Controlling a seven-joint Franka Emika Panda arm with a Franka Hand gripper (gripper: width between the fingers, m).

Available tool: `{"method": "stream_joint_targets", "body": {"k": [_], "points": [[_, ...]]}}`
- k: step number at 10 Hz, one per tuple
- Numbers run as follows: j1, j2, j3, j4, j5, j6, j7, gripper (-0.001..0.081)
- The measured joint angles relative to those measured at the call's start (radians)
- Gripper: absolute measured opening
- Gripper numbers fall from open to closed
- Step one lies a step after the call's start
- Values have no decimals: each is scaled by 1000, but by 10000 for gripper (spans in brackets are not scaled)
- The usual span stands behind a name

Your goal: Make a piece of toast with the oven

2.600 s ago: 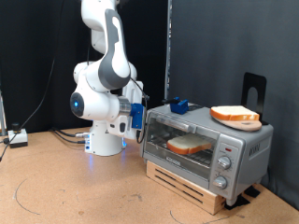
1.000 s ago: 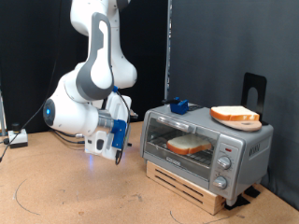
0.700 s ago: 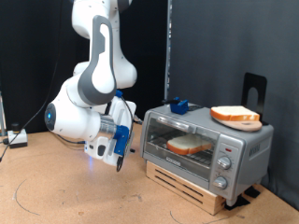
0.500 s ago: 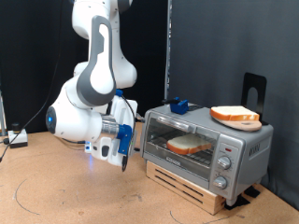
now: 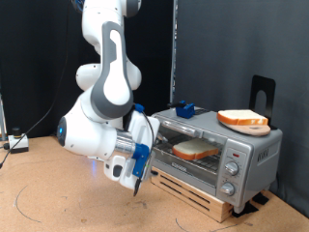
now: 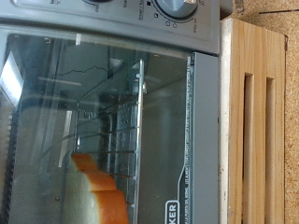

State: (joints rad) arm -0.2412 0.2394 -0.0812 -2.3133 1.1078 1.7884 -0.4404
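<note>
Glass door shut on oven (image 5: 214, 152), toast (image 5: 196, 150) inside; hand (image 5: 133, 183) low before it, gripper open.

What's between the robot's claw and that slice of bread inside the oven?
Only the closed glass door of the oven. The wrist view looks straight through it at the piece of toast on the rack; the exterior view shows the gripper just outside.
</note>
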Motion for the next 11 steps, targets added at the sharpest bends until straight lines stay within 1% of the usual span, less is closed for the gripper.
{"method": "stream_joint_targets", "body": {"k": [1,2,3,4,5,6,7,8,9,10,11], "points": [[-2,0,0,0,-10,-25,0,809],[-6,6,1,7,15,-71,6,809],[-7,25,9,32,56,-108,-7,809],[-6,59,21,72,59,-153,2,809],[-3,99,33,120,46,-197,33,809],[1,144,42,174,16,-248,106,809],[9,185,51,224,8,-265,153,809],[14,222,56,262,4,-278,169,809],[14,222,56,260,6,-275,166,809],[9,228,56,268,5,-323,165,809],[-4,255,62,307,-3,-419,145,809]]}}
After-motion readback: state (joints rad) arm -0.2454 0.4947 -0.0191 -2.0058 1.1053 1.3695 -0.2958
